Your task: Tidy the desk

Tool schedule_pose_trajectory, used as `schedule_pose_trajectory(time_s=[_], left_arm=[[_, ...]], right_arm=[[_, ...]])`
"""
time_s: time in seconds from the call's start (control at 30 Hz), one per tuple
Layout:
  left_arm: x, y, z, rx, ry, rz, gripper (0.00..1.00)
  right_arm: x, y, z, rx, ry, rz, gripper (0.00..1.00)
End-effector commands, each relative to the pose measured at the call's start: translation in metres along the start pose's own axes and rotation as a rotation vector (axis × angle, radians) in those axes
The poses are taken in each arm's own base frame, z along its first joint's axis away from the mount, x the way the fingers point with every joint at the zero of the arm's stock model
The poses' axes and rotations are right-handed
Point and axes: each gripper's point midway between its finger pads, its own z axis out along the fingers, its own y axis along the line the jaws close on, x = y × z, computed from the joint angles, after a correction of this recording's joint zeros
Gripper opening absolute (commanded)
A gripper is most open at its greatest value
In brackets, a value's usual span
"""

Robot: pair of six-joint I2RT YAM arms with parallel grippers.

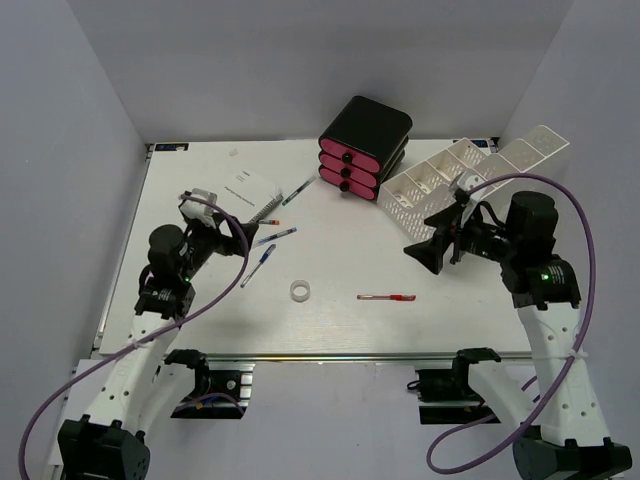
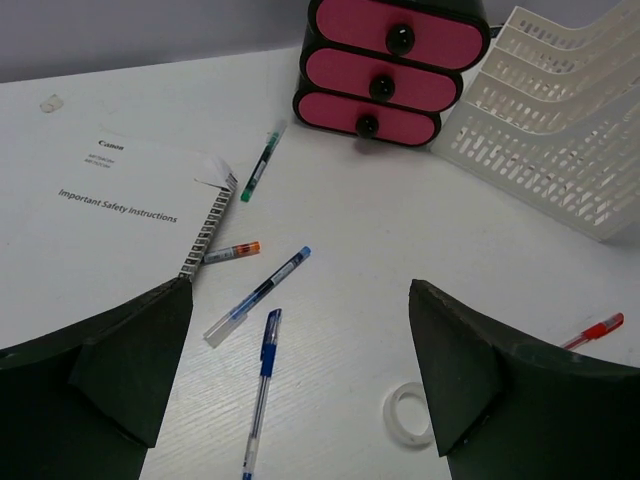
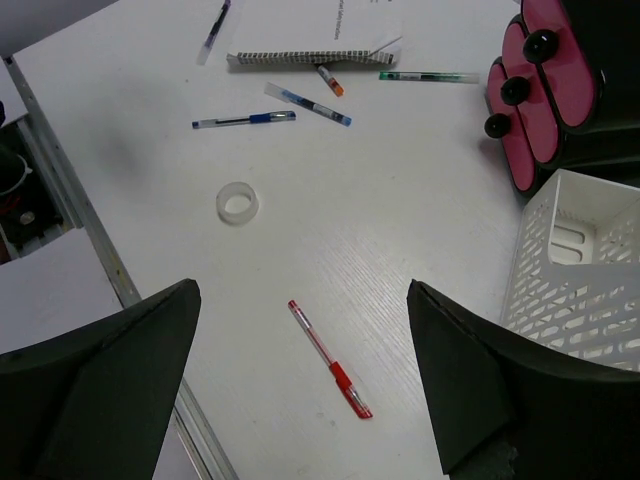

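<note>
Large flat white matte desk (image 1: 460,320): fills frame centre, lying beneath both grippers. Left gripper (image 2: 300,300): centre-left, jaws spread wide, nothing held. Right gripper (image 3: 302,295): centre-right, likewise.

place: robot lab cell | signs: grey partition walls (image 1: 60,150) boxing white desk (image 1: 450,320); left arm (image 1: 160,290), right arm (image 1: 545,300) mounted at silver rail (image 1: 330,355)
</note>
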Motion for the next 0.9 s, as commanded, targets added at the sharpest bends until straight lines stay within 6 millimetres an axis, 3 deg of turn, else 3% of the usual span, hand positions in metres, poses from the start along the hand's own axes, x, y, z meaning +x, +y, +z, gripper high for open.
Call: schedule_pose_trajectory(time_s=[0.0, 0.37, 0.47, 0.53, 0.57, 0.6, 0.63, 0.67, 0.7, 0.73, 0.77, 0.83, 0.87], left_arm=[[-0.013, -0.010, 0.002, 0.042, -0.018, 0.002, 0.98], [-0.008, 0.003, 0.009, -0.023, 0.016, -0.042, 0.98], [-0.005, 0.004, 0.010, -0.037, 0.024, -0.071, 0.98], [-0.003, 0.005, 0.013, -0.042, 0.034, -0.098, 0.94], [0.000, 0.005, 0.013, -0.042, 0.040, -0.106, 0.91], [0.002, 0.005, 0.015, -0.043, 0.046, -0.118, 0.87], [0.006, 0.006, 0.017, -0.046, 0.060, -0.147, 0.82], [0.009, 0.004, 0.018, -0.036, 0.073, -0.169, 0.62], [0.011, 0.002, 0.020, -0.031, 0.083, -0.205, 0.51], [0.021, 0.004, 0.021, -0.040, 0.125, -0.230, 0.43], [0.028, 0.003, 0.020, -0.037, 0.168, -0.249, 0.29], [0.032, 0.010, 0.023, -0.077, 0.208, -0.284, 0.27], [0.039, 0.018, 0.021, -0.132, 0.239, -0.291, 0.38]], right_arm=[[-0.006, 0.012, -0.006, -0.020, -0.035, -0.037, 0.89], [0.029, 0.026, -0.011, -0.076, -0.005, -0.209, 0.89], [0.038, 0.022, -0.003, -0.081, 0.010, -0.130, 0.89], [0.044, 0.035, 0.002, -0.195, 0.007, -0.098, 0.89], [0.046, 0.035, 0.004, -0.206, 0.011, -0.084, 0.81], [0.052, 0.033, 0.007, -0.207, 0.022, -0.068, 0.54], [0.055, 0.027, 0.010, -0.194, 0.032, -0.065, 0.40], [0.060, 0.022, 0.013, -0.175, 0.045, -0.053, 0.15], [0.066, 0.019, 0.016, -0.169, 0.057, -0.038, 0.09], [0.069, 0.014, 0.019, -0.160, 0.059, -0.035, 0.09], [0.072, 0.012, 0.022, -0.148, 0.065, -0.010, 0.17], [0.086, 0.007, 0.030, -0.142, 0.082, 0.032, 0.36], [0.086, 0.001, 0.034, -0.125, 0.072, 0.037, 0.45]])
